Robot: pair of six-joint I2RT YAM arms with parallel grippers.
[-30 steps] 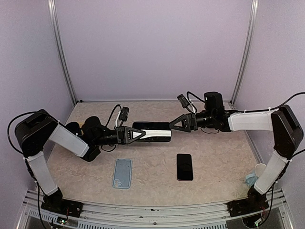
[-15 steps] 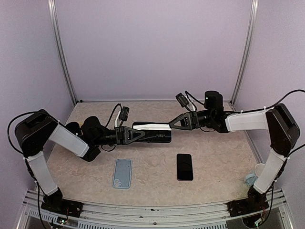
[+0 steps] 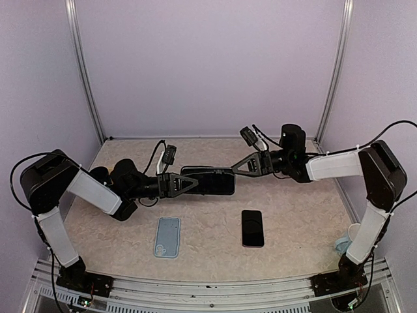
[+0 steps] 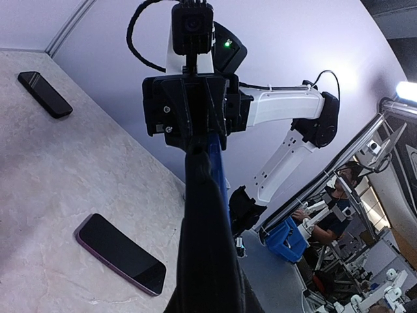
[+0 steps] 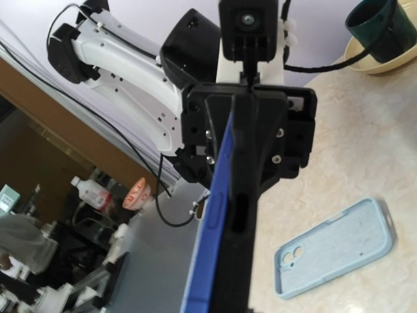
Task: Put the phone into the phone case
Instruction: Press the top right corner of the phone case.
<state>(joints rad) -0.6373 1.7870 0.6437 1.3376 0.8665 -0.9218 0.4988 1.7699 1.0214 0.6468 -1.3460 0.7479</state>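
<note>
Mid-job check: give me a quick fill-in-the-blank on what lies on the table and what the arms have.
1. The light blue case lies on the robot's ___ of the black phone.
2. The left gripper and right gripper each clamp one ___ of the dark blue-edged slab.
3. The slab is held ___ the table, not resting on it.

Missing words: left; end; above.

Lavender walls (image 3: 208,65) closing in at 9, 12 and 3 o'clock, aluminium posts (image 3: 85,72) standing at 11 and 1 o'clock, beige marbled tabletop (image 3: 293,215) spreading below, metal rail (image 3: 208,287) running along 6 o'clock, bright lamp (image 4: 407,91) glaring at 3 o'clock in the left wrist view
</note>
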